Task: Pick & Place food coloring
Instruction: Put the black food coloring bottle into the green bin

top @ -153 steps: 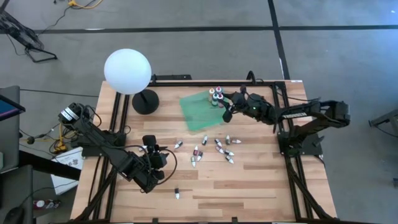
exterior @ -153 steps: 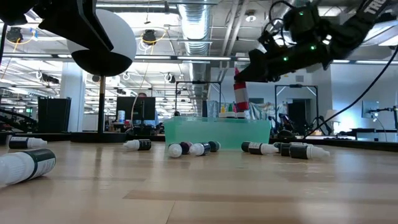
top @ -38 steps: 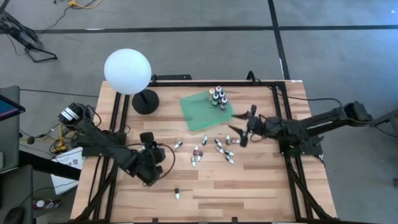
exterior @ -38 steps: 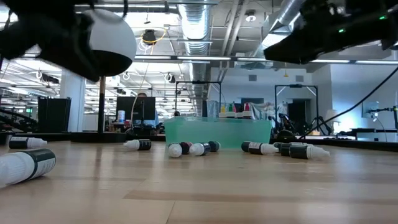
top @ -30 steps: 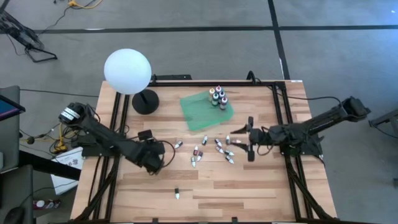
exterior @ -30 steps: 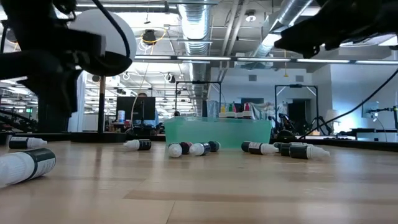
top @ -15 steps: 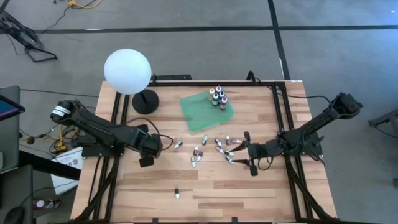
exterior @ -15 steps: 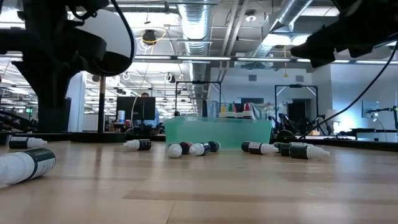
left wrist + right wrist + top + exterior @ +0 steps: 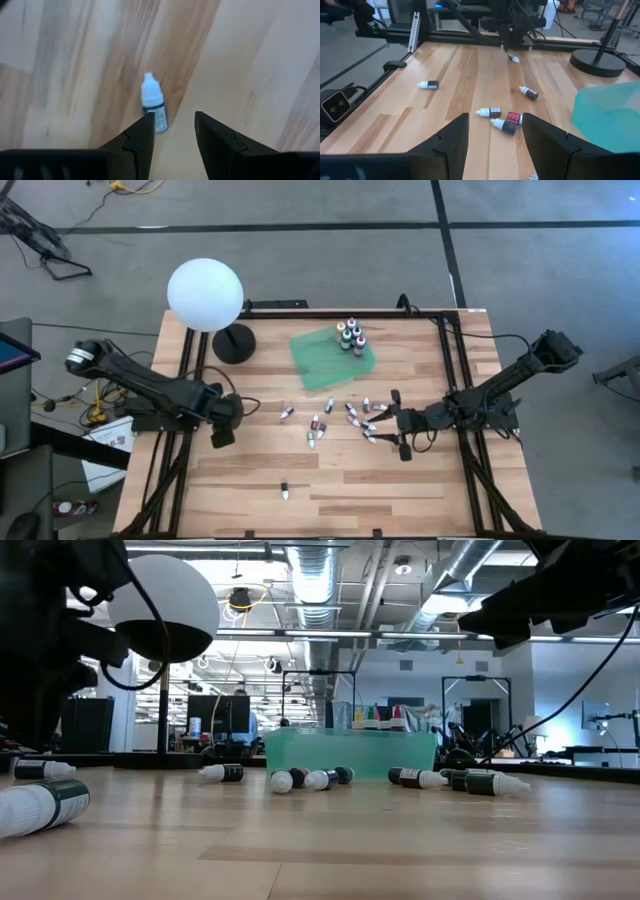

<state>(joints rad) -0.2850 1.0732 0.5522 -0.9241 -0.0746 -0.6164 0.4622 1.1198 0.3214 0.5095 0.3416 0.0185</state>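
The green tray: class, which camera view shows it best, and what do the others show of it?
The high view: the green tray is seen whole from above, with bottles upright in one corner. The low view shows only its near wall. The right wrist view catches one corner. The left wrist view does not show it.

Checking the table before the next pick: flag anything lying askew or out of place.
Only a few bottles stand upright on the green tray. The loose droppers lie tipped on their sides on the table, and one stray dropper lies apart from the cluster, near the table's front edge. No spill or damage shows.
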